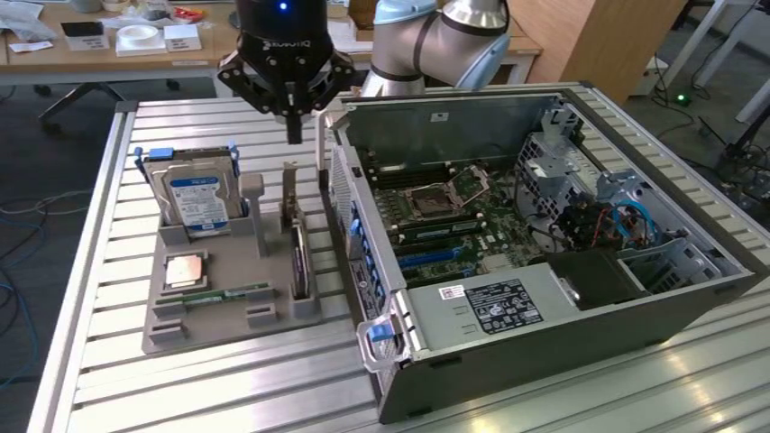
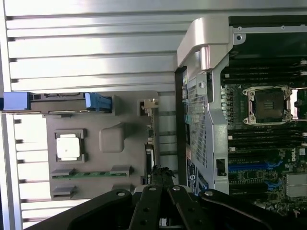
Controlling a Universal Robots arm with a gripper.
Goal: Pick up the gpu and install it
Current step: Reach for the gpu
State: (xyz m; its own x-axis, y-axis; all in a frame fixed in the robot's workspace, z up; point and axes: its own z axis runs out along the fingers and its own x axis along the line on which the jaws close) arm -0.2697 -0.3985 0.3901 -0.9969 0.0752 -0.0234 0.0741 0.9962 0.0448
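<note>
We see our gripper [image 1: 294, 133] hanging closed and empty over the grey tray [image 1: 223, 317], fingers pressed together. The gpu [image 1: 295, 242] stands on edge in the tray's slot, below the fingertips and apart from them, between the hard drive [image 1: 198, 200] and the open computer case [image 1: 481, 361].

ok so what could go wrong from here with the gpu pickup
1. The gripper hangs shut above the gpu, which stands on its thin edge in the gray holder; coming down shut, it might press on the card rather than straddle it.
2. The gpu sits close beside the open computer case; a lift that drifts that way could catch its wall.
</note>
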